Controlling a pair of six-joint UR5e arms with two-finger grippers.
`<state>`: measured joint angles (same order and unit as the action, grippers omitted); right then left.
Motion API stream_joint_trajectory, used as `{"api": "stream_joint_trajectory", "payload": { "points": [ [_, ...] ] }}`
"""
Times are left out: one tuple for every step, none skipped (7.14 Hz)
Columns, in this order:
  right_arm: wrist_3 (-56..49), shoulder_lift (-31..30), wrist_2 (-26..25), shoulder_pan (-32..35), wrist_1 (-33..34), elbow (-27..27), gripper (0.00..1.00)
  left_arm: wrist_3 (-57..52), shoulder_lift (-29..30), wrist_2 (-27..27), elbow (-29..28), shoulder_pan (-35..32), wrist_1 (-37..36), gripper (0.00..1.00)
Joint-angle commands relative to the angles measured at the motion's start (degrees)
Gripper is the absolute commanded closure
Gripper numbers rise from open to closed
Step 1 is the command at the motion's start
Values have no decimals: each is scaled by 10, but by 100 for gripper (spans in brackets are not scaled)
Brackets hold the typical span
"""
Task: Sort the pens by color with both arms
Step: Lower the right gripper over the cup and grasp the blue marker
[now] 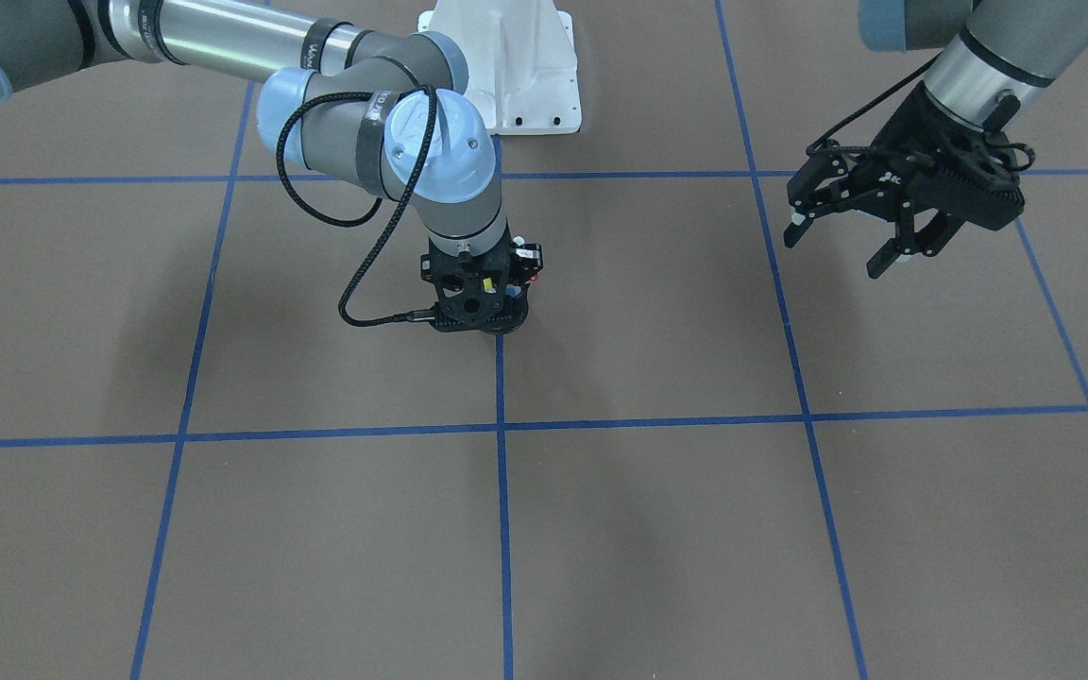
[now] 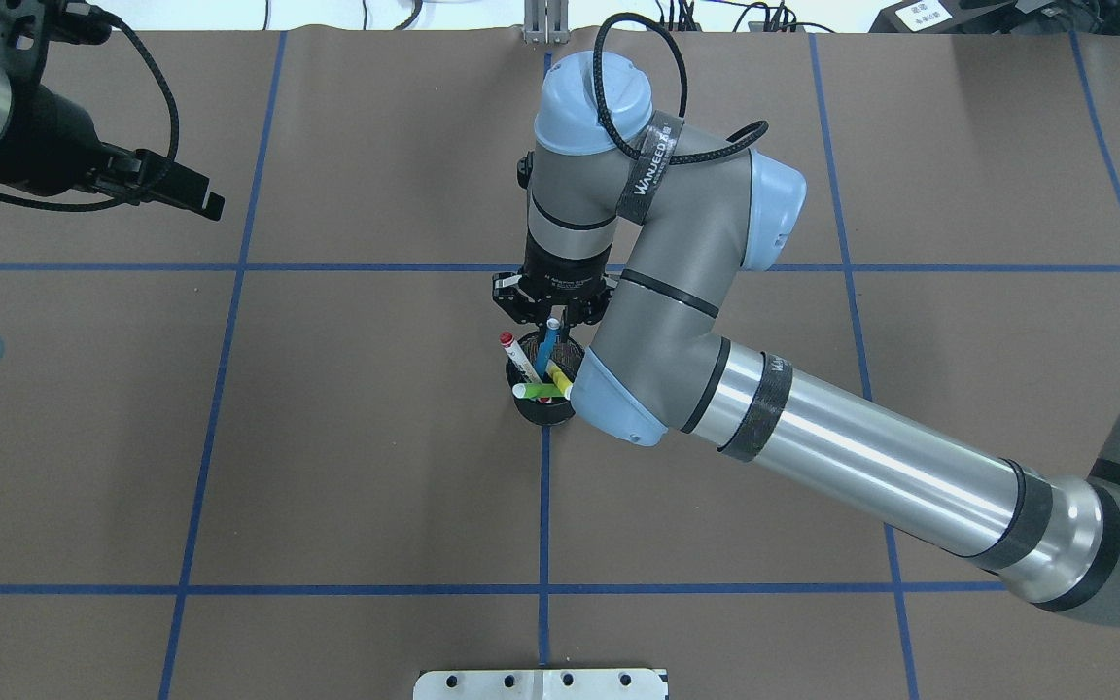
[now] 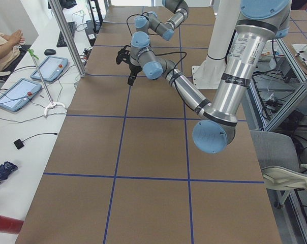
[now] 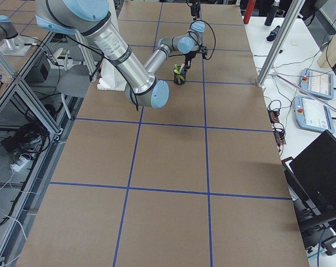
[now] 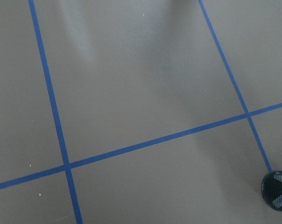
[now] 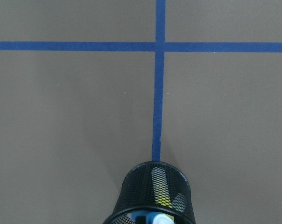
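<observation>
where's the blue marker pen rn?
Overhead view: the blue marker pen stands in the black mesh cup at table centre, beside the white red-capped pen, its top right at the right gripper.

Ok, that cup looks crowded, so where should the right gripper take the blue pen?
Probably at its upper end, from straight above: the blue pen leans up out of the black mesh cup and is free there, while the green pen and yellow pen crowd its base.

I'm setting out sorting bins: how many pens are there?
4, all in the black mesh cup: red-ended white pen at the overhead view's left, blue pen in the middle, green pen and yellow pen at the near rim. Others may be hidden.
</observation>
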<state>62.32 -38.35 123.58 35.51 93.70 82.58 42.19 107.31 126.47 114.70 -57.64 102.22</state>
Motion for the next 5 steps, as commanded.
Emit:
{"api": "stream_joint_trajectory", "payload": {
  "points": [
    [1,1,0,0,1,4,71,0,0,0,0,0,0,0],
    [2,1,1,0,1,7,74,0,0,0,0,0,0,0],
    [2,2,1,1,2,15,78,0,0,0,1,0,0,0],
    [7,0,1,1,4,36,83,0,0,0,0,1,0,0],
    [10,-1,1,3,7,54,91,0,0,0,-1,1,0,0]
  ]
}}
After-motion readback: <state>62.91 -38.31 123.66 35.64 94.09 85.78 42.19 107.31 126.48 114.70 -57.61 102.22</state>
